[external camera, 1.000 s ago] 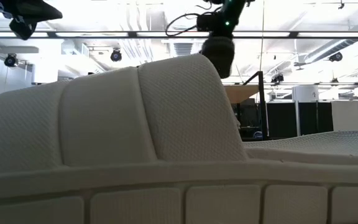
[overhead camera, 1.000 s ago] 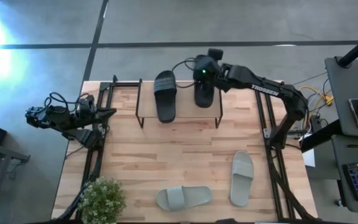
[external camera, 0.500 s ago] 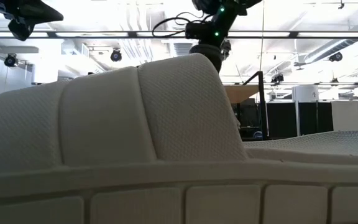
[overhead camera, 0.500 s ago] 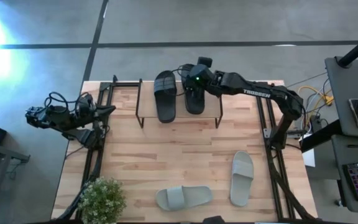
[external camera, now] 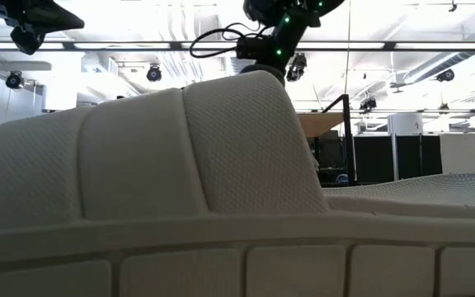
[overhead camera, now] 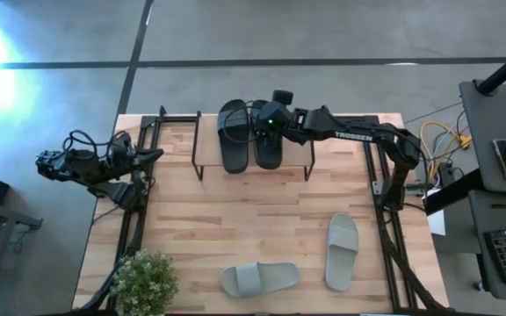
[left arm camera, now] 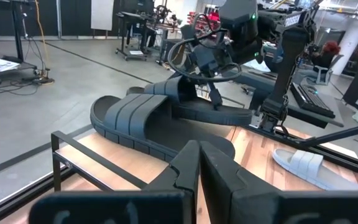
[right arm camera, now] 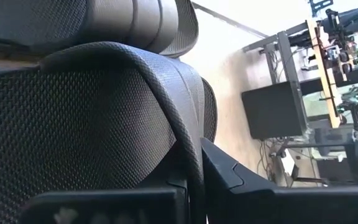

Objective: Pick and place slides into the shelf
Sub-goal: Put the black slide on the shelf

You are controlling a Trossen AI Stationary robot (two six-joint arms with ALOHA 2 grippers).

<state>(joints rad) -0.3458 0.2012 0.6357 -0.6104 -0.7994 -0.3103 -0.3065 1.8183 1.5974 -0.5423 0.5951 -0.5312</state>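
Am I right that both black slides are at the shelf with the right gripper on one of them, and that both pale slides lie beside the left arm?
Not quite. The high view shows both pale slides lying at the table's near edge, far from the left arm. The rest holds: both black slides sit on the shelf, the right gripper holding one.

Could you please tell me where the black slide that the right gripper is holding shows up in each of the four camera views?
High view: the held black slide lies on the shelf, beside the other black slide.
Low view: not visible; a pale slide fills the picture.
Left wrist view: the farther dark slide, under the right gripper.
Right wrist view: its mesh footbed fills the lower left.
Shared landmark: the other black slide.
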